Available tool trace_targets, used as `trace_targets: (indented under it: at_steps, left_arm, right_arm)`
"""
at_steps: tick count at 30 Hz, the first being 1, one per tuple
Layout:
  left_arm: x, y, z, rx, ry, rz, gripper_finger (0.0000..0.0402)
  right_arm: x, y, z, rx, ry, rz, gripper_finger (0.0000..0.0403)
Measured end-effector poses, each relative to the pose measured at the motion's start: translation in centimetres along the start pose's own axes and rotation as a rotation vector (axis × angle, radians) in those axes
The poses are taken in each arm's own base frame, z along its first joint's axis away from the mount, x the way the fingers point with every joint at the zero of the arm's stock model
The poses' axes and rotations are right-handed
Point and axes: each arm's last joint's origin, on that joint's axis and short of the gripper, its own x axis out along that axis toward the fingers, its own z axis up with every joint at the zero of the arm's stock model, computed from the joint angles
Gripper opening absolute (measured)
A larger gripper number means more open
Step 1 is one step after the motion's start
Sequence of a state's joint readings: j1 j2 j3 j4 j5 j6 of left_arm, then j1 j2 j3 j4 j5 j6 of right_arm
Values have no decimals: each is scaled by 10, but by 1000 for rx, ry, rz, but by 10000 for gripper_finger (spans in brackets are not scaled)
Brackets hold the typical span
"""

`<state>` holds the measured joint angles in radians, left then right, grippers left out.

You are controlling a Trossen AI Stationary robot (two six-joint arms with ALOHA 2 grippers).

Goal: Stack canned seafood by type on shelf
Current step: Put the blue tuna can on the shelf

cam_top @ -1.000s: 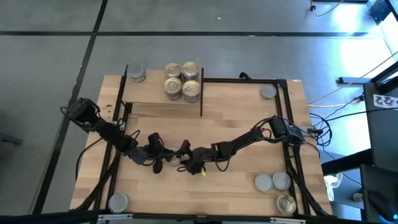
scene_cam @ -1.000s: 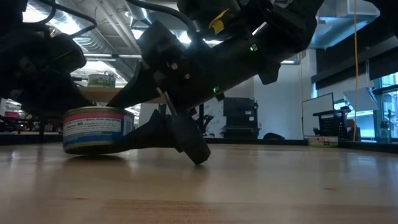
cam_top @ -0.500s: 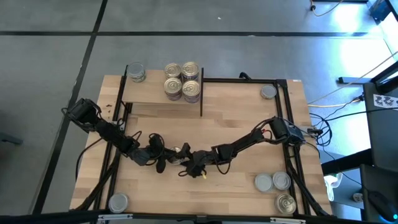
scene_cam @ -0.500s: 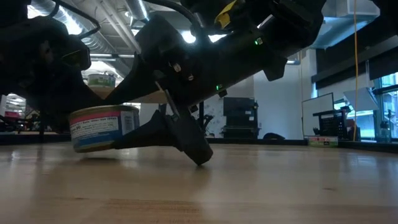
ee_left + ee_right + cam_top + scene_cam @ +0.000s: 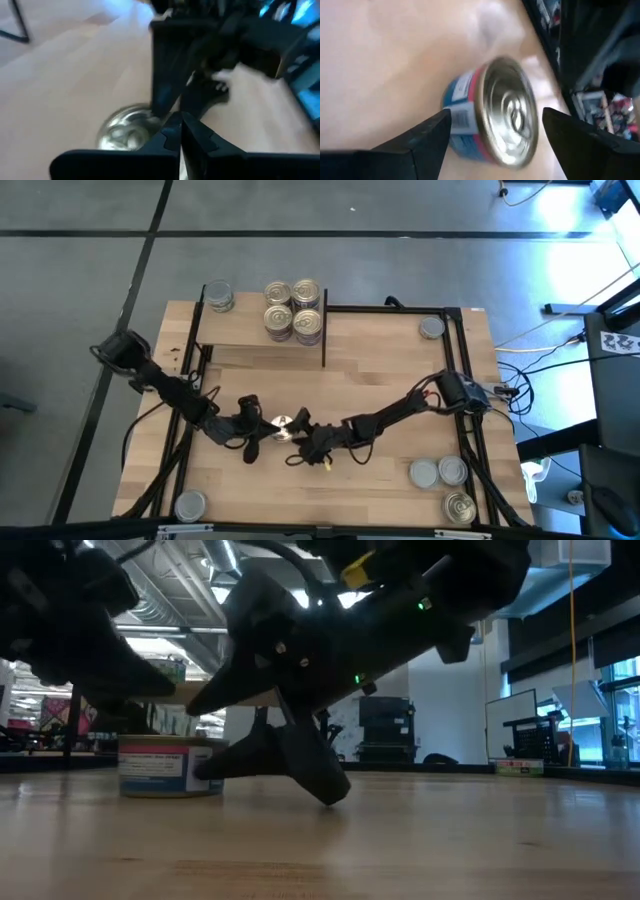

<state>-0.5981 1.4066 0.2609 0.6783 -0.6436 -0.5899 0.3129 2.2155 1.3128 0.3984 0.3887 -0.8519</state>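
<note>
A tin of canned seafood (image 5: 283, 423) with a blue and pink label stands flat on the table's middle (image 5: 170, 768), its gold top (image 5: 507, 112) up. My right gripper (image 5: 495, 125) is open, with one finger on either side of this tin. My left gripper (image 5: 180, 120) is shut and hovers just above and to the left of the tin (image 5: 125, 132). The shelf (image 5: 250, 332) at the far left carries a cluster of stacked tins (image 5: 293, 310) and one tin (image 5: 218, 296) in its far left corner. My right gripper comes at the tin slanting down from the table's right, its fingers (image 5: 427, 137) beside the tin's label wall (image 5: 457, 120). Whether they touch it I cannot tell. The tin rests on its base on the table.
Loose tins lie at the near right (image 5: 424, 473) (image 5: 452, 470) (image 5: 460, 506), the near left (image 5: 190, 505) and the far right (image 5: 432, 327). An upright black frame edge (image 5: 324, 340) bounds the shelf's right side. Cables trail along both arms.
The tin was tipped with its right side raised half a second ago; it now sits flat on the table. My left gripper, still shut, has risen and drawn back a little toward the table's left edge, uncovering the tin's top.
</note>
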Motion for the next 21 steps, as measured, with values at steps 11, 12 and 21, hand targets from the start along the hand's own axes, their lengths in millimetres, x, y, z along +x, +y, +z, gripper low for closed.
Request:
trace_targets:
  at_steps: [11, 12, 21]
  left_arm:
    - [1, 25, -4, 129, 171, 113, 1]
    - [2, 27, -4, 131, 169, 125, 1]
    - [6, 40, -2, 41, 146, 194, 1]
  right_arm:
    - [-4, 2, 1, 68, -4, 74, 312]
    - [-4, 1, 2, 70, -9, 66, 312]
    - [3, -6, -11, 39, 36, 45, 312]
